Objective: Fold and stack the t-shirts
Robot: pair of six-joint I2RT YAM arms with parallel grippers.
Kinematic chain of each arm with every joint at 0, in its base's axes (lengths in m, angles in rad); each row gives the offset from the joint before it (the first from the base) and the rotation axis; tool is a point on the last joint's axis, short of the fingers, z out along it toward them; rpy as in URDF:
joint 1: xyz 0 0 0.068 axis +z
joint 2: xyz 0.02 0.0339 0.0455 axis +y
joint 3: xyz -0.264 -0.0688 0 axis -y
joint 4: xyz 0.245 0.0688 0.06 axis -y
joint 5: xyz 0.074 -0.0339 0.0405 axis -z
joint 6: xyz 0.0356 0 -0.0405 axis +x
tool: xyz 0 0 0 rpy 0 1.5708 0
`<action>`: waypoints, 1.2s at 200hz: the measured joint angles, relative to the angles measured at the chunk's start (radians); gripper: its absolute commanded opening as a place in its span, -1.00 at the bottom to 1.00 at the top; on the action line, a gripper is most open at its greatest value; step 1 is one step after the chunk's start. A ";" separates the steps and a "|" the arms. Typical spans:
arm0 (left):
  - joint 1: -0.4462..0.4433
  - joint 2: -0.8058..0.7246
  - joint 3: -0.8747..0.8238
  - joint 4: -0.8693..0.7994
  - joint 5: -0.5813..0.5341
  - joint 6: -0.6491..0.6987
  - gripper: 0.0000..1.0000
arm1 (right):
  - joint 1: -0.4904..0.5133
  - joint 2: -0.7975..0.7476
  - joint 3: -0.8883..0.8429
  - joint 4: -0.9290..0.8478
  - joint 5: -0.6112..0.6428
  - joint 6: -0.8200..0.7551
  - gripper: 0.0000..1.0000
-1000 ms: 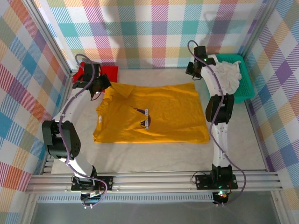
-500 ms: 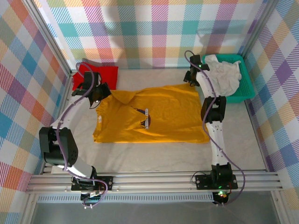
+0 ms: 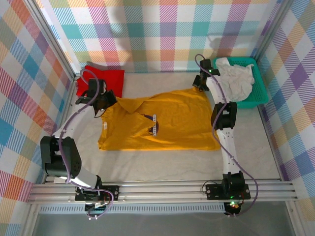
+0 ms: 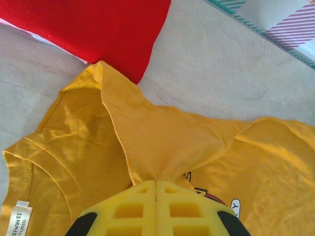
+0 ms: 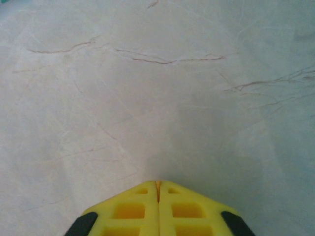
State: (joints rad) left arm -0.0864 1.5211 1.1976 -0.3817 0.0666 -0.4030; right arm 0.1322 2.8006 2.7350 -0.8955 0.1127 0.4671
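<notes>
Left wrist view: the left tool [image 4: 156, 183], clamped on a fold of the mustard t-shirt [image 4: 88, 147], hides most of the chest logo [image 4: 216, 199]. The lower edge cuts off the neck label [image 4: 17, 219], and the top edge cuts off the red t-shirt [image 4: 98, 29]. Right wrist view: an orange sliver sits between the closed fingers of the right tool [image 5: 158, 183], the rest of that cloth hidden.

A mustard-yellow t-shirt [image 3: 182, 123] with dark logo [image 3: 145, 117], plain red t-shirt [image 3: 110, 76], off-white t-shirt [image 3: 236, 81], teal basket [image 3: 259, 93] and pastel-plaid walls [image 3: 162, 34] appear.

Mustard t-shirt [image 3: 167, 123]: far edge now aloft.
</notes>
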 measured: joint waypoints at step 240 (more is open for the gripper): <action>0.006 -0.155 -0.101 -0.075 0.063 -0.057 -1.00 | 0.001 -0.691 -0.953 0.383 -0.050 -0.043 -1.00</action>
State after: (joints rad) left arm -0.0799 1.3663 1.0962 -0.4568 0.1299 -0.4603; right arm 0.1333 2.1098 1.7817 -0.5125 0.0628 0.4244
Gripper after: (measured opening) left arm 0.049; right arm 0.041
